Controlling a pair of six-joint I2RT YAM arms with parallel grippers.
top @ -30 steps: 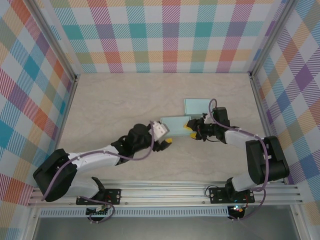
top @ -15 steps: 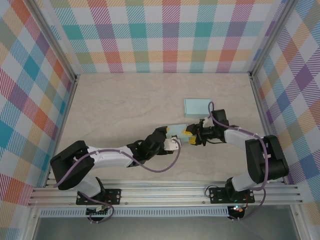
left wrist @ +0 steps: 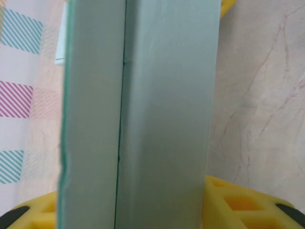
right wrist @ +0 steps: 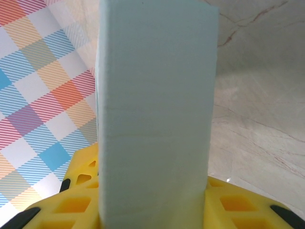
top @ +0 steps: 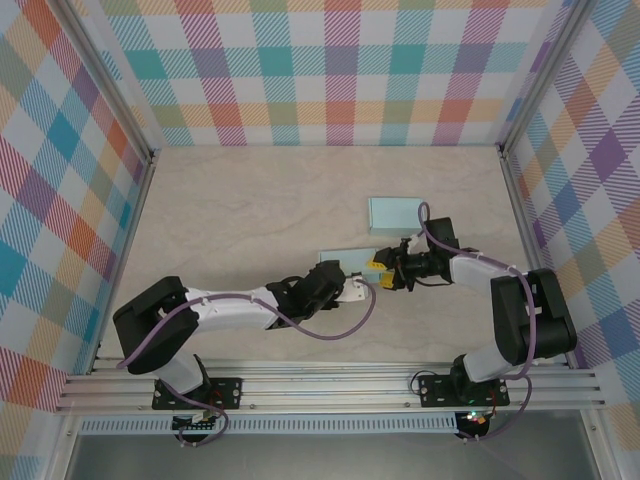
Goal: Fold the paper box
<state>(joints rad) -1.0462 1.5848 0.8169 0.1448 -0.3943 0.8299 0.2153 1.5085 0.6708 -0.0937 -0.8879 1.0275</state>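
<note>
Two grippers meet on one pale green box near the middle of the table. Its right end is pinched by the right gripper. The left gripper appears clamped on the near edge. Arms hide much of the box. Both wrist views crop it, with yellow fingers flanking it.

Paper box upright between yellow fingers

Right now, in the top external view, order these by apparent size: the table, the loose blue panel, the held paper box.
1. table
2. loose blue panel
3. paper box. The left gripper and right gripper cover part of it, so its place below the panel is unsure.
</note>
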